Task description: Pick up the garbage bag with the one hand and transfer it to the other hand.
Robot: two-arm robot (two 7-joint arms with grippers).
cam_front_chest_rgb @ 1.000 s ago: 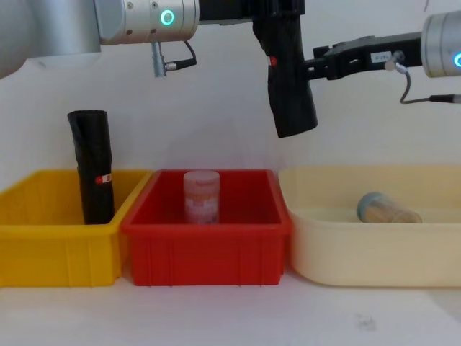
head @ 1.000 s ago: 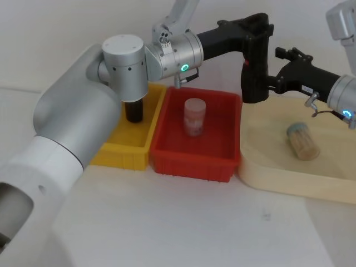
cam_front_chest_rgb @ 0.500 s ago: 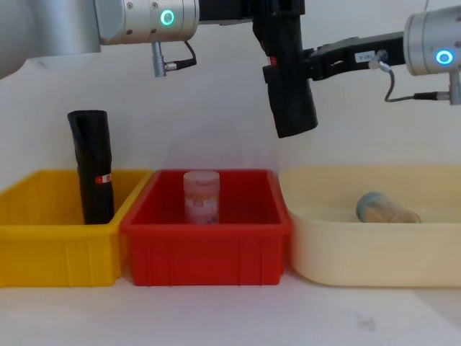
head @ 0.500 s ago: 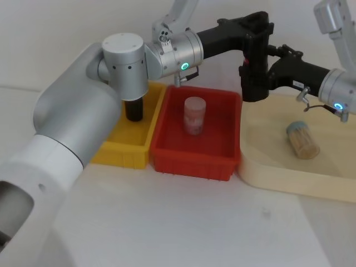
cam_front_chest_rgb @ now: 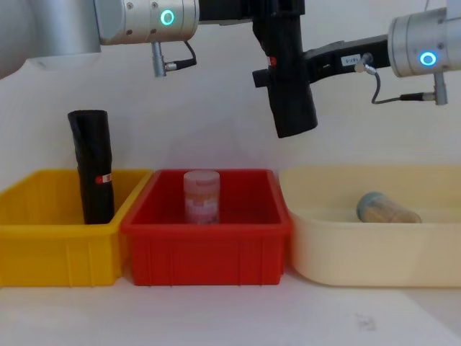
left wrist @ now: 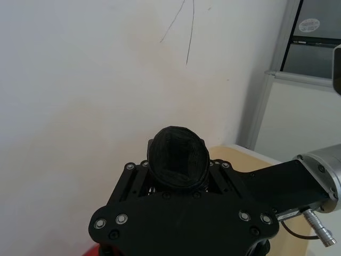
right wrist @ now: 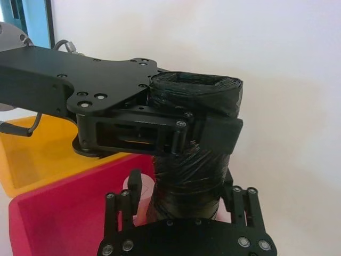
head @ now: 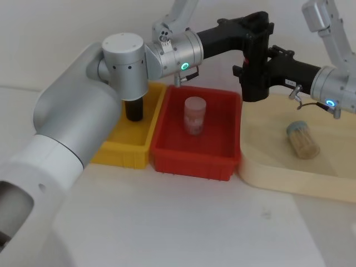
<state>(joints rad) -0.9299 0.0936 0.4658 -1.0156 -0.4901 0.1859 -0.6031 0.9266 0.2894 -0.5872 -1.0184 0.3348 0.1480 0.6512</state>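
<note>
Holding the garbage bag [cam_front_chest_rgb: 290, 86] roll up high, top centre of the chest frame, my left end effector [cam_front_chest_rgb: 277, 18] is clenched on its upper end; green ring arm comes in from the upper left. Roll hangs near upright, slightly tilted, above the gap between the red bin [cam_front_chest_rgb: 209, 249] and the cream tray [cam_front_chest_rgb: 374, 252], touching neither. My right end effector [cam_front_chest_rgb: 268, 74], on the blue ring arm, reaches in from the upper right of the chest frame and sits at the roll's middle, just under the left one. Right wrist view: its fingers [right wrist: 118, 213] stand either side of the roll, spread apart from it, not pressing, so released. Left wrist view: roll's top end pokes out between my left fingers.

Lower left of the chest frame: yellow bin [cam_front_chest_rgb: 50, 238] with a second black roll [cam_front_chest_rgb: 94, 173] standing in it, red label low on it. Red bin in the middle holds an upright clear jar [cam_front_chest_rgb: 201, 196]. Cream tray at right has a toothpick holder [cam_front_chest_rgb: 385, 209] lying on its side. All three sit on the white bench [cam_front_chest_rgb: 230, 317].
</note>
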